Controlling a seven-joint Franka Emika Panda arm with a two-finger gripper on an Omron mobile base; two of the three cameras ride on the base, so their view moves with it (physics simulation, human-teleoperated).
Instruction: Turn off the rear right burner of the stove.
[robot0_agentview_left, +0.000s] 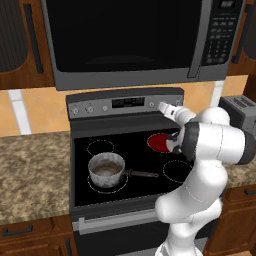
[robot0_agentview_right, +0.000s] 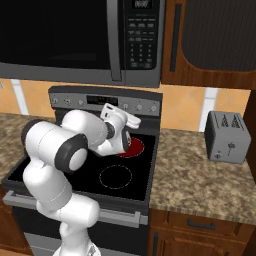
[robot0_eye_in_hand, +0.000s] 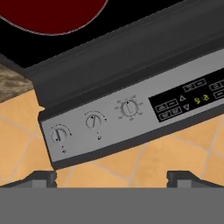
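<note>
The tool (robot0_eye_in_hand: 112, 177) stands wide open, holding nothing, its two dark tips apart before the silver back panel (robot0_eye_in_hand: 131, 118) of the stove (robot0_agentview_left: 125, 165). The rear right burner (robot0_agentview_left: 161, 142) glows as one solid red disc just beneath and behind the tool. Three knobs (robot0_eye_in_hand: 129, 107) face the tool in the hand view, beside one digital display (robot0_eye_in_hand: 192, 99). The left base view adds one pot (robot0_agentview_left: 106, 170) on the front left zone; the right base view adds one toaster (robot0_agentview_right: 228, 136) on the worktop (robot0_agentview_right: 200, 180).
</note>
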